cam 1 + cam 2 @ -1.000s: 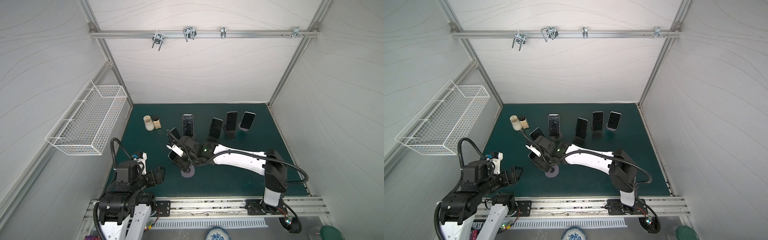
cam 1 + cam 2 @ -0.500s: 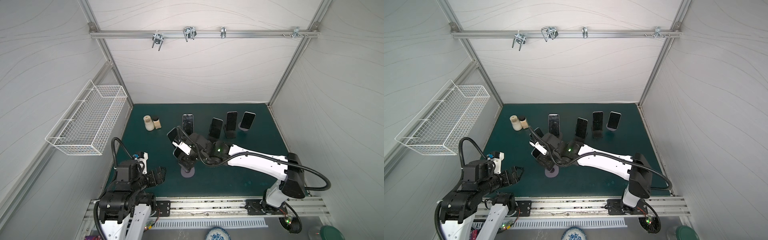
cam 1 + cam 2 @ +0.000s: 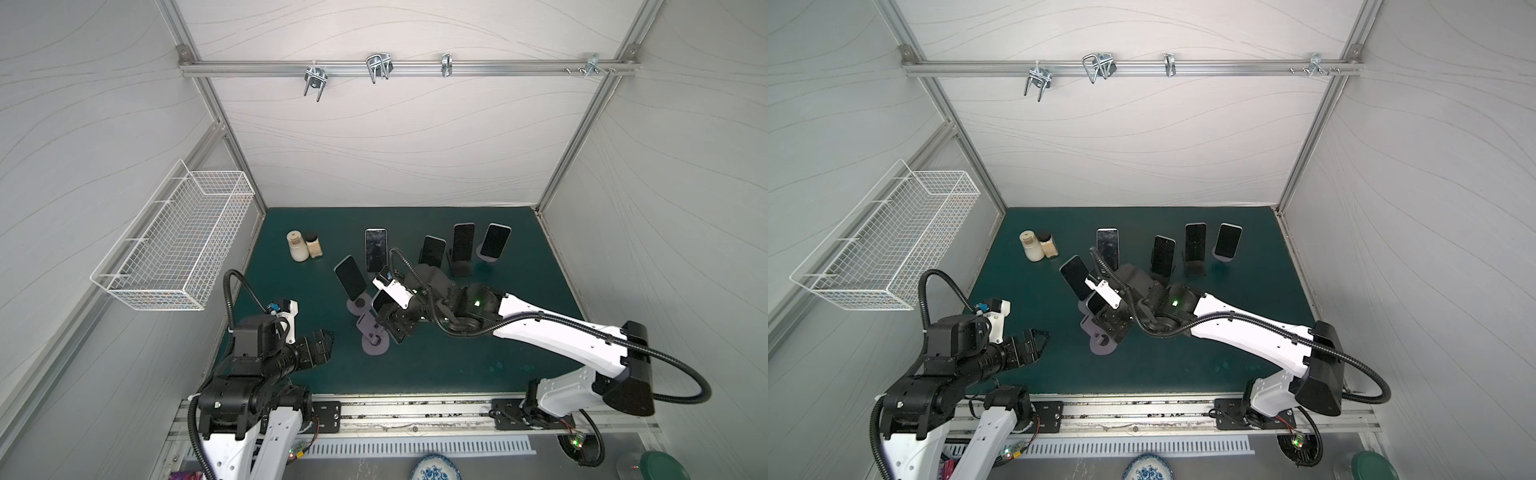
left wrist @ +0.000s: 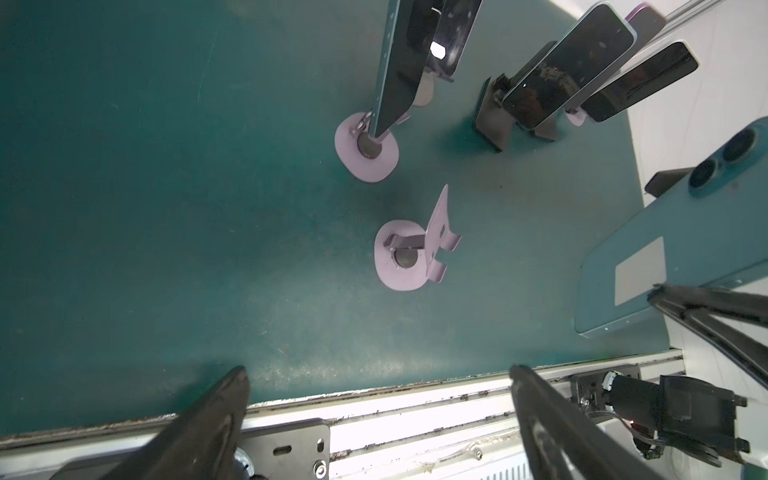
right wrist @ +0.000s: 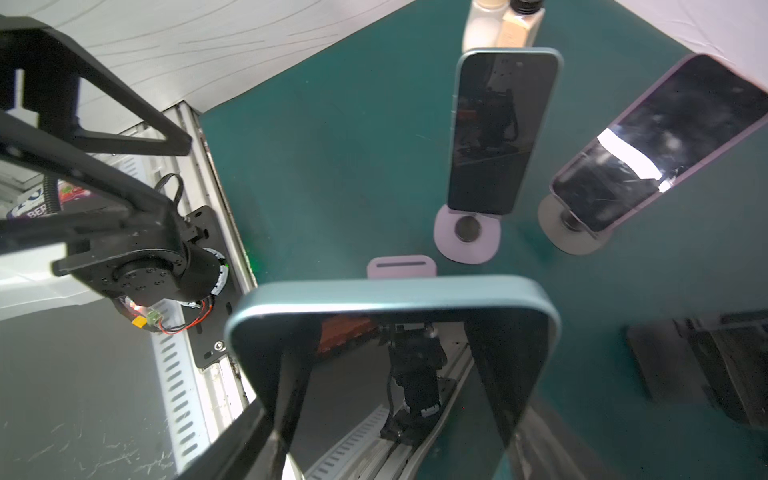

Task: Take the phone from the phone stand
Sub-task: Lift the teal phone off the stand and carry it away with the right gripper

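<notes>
The teal smartphone is held by the right gripper above the dark green table, clear of the lilac metal phone stand. The right gripper is closed on the smartphone, with one finger at each long edge. The left gripper hovers over the front left part of the table. Its jaws are spread wide and nothing is held in it.

In both top views the held smartphone is largely covered by the right wrist camera housing, and only part of its dark screen is seen. The stand appears close beside it, so the gap between the two cannot be judged there.

The gap is shown in the left wrist view. The stand stands alone on its rounded base, with its cradle and two hooks bare, well apart from the smartphone. Only this view shows the smartphone's back, with two camera lenses and a grey rectangular patch. One black finger of the right gripper is seen against that back.

In the right wrist view the reflective screen of the smartphone is presented. Only the slotted top edge of the stand shows behind it. A neighbouring teal smartphone is seen beyond, seated on its own lilac stand.
</notes>
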You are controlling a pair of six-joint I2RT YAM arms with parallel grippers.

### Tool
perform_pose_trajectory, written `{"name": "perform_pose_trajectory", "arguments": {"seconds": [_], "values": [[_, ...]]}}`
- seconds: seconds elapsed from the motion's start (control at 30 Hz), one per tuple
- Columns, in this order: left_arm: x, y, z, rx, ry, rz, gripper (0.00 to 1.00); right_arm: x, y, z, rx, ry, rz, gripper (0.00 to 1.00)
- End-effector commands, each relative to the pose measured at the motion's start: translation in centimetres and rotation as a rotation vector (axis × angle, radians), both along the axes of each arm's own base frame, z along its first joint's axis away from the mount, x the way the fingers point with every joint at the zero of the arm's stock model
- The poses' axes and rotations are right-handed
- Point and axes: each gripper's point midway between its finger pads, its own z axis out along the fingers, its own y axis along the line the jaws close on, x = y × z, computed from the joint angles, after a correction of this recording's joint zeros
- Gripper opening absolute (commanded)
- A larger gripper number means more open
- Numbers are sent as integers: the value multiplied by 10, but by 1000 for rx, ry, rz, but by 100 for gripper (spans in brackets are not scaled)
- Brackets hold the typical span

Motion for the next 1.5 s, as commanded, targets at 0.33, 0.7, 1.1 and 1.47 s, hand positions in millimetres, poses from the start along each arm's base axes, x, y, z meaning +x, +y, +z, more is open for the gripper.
{"name": "perform_pose_trajectory", "arguments": {"seconds": [0.33, 0.7, 1.1, 1.47], "values": [[50, 6, 72, -49, -258, 88, 99, 9, -70, 11, 13, 80, -123, 73], [61, 2, 88, -43, -280, 48, 99, 30, -87, 6, 41, 169, -220, 72], [60, -3, 91, -25, -299, 6, 99, 43, -90, -13, 25, 283, -324, 68], [62, -14, 87, 15, -294, -66, 99, 46, -87, -30, 24, 377, -411, 64]]}}
